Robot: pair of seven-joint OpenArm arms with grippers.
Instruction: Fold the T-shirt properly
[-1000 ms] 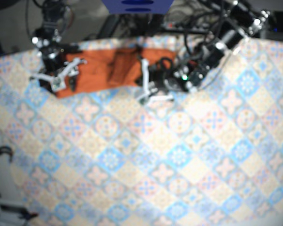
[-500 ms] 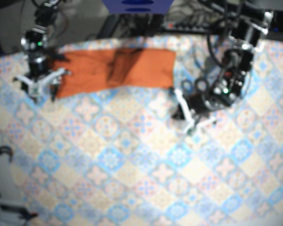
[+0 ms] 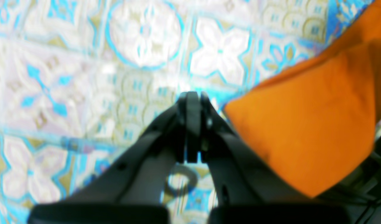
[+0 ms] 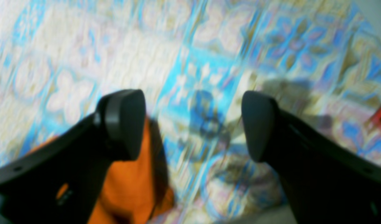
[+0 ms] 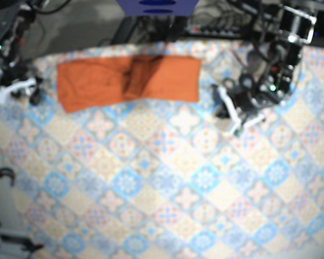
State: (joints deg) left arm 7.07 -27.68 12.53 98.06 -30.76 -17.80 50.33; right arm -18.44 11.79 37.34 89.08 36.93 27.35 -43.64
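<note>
"How many of each did you count?"

"One orange T-shirt [image 5: 108, 81], folded into a long strip and lying flat along the far edge of the one patterned tablecloth [image 5: 167, 178]. Two grippers as well."

"And their fingers?"

"The left gripper [image 3: 192, 99] had its fingers pressed together with nothing between them, just off the shirt's end. The right gripper [image 4: 193, 124] stood wide apart over the cloth, holding nothing, with the shirt's other end beside one finger."

"What had changed?"

"A second before, both grippers were over the shirt. Half a second before, the right one was at the shirt's end; it had since moved a little outward, still close to the fabric. The left had shifted a little farther from the shirt. The shirt itself had stayed put."
</note>
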